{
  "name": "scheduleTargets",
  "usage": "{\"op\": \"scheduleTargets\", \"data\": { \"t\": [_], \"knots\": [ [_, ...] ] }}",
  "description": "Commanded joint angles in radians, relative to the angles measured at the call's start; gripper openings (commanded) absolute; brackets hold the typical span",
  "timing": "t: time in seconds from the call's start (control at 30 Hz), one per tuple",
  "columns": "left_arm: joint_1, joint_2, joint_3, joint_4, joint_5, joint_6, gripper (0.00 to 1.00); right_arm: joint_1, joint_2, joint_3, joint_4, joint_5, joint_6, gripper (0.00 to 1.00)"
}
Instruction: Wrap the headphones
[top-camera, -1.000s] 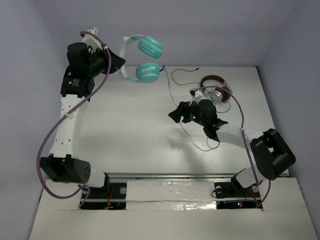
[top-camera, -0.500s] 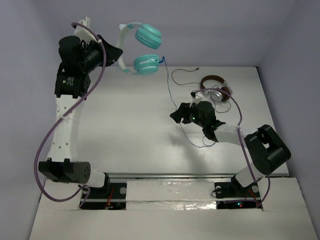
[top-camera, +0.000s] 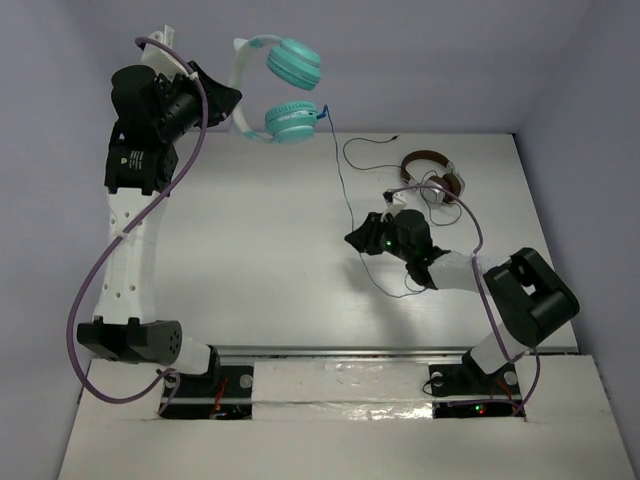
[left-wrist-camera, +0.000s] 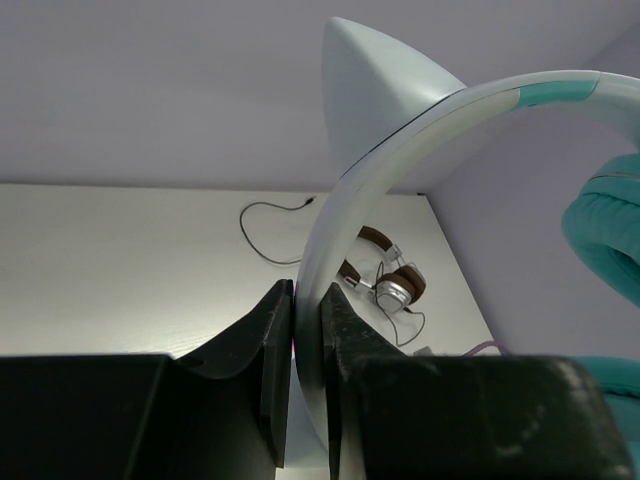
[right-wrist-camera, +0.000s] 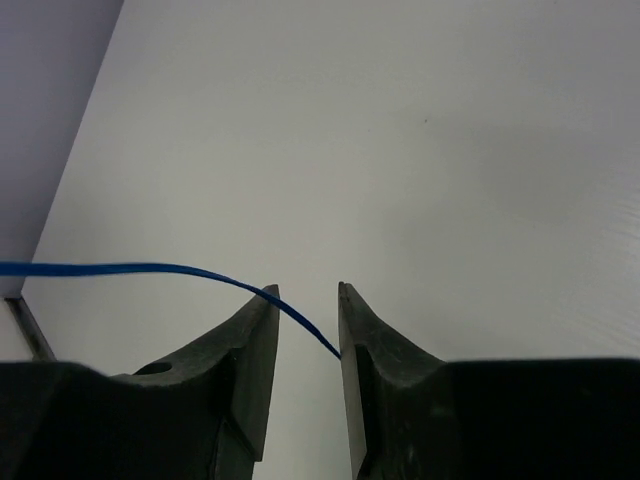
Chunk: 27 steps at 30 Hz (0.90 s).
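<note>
My left gripper (top-camera: 228, 105) is shut on the pale headband (left-wrist-camera: 400, 150) of the headphones (top-camera: 280, 92) and holds them high at the back left, teal ear cups (top-camera: 292, 122) to the right. The thin blue cable (top-camera: 338, 175) hangs from the lower cup down to the table. My right gripper (top-camera: 354, 240) sits low at mid-table, open by a narrow gap. In the right wrist view the blue cable (right-wrist-camera: 150, 268) crosses the left finger and runs between the jaws of that gripper (right-wrist-camera: 305, 292), which do not pinch it.
Brown-and-silver headphones (top-camera: 432, 178) with a black cable (top-camera: 365, 150) lie at the back right of the white table (top-camera: 250, 260); they also show in the left wrist view (left-wrist-camera: 385, 280). Grey walls enclose the back and sides.
My left arm has lifted the headphones higher and a little left. My right gripper has shifted slightly toward the near edge along the cable.
</note>
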Motion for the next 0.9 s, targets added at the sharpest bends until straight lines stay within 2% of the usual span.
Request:
{"op": "scheduleTargets", "data": {
  "t": [0.0,0.1,0.13,0.17,0.27,0.3,0.33,0.4,0.6,0.7,0.87],
  "knots": [
    [-0.004,-0.008,0.097,0.086,-0.011,-0.050,0.00,0.001,0.018,-0.032,0.122,-0.070,0.067,0.36],
    [-0.004,0.006,0.086,0.108,-0.005,-0.067,0.00,0.001,0.061,-0.034,0.166,-0.120,0.087,0.39],
    [-0.004,0.009,0.073,0.111,-0.010,-0.067,0.00,0.001,0.071,-0.035,0.172,-0.125,0.094,0.29],
    [-0.004,0.009,0.065,0.111,-0.019,-0.065,0.00,0.001,0.069,-0.040,0.179,-0.131,0.100,0.25],
    [0.005,0.013,0.033,0.115,-0.031,-0.059,0.00,0.001,0.046,-0.070,0.212,-0.122,0.117,0.24],
    [0.016,0.015,0.022,0.126,-0.040,-0.060,0.00,0.001,0.043,-0.069,0.205,-0.121,0.112,0.21],
    [0.016,0.018,-0.001,0.132,-0.048,-0.065,0.00,0.010,0.039,-0.066,0.177,-0.114,0.107,0.09],
    [0.025,0.021,-0.026,0.157,-0.060,-0.071,0.00,0.019,0.019,-0.057,0.142,-0.098,0.107,0.00],
    [0.046,0.061,-0.159,0.230,-0.086,-0.117,0.00,0.095,-0.004,0.114,-0.200,-0.026,0.062,0.00],
    [0.047,0.056,-0.277,0.285,-0.138,-0.151,0.00,0.147,-0.004,0.190,-0.413,0.028,0.017,0.00],
    [0.047,0.004,-0.515,0.407,-0.257,-0.223,0.00,0.251,-0.021,0.256,-0.599,0.082,-0.052,0.00]
  ]
}}
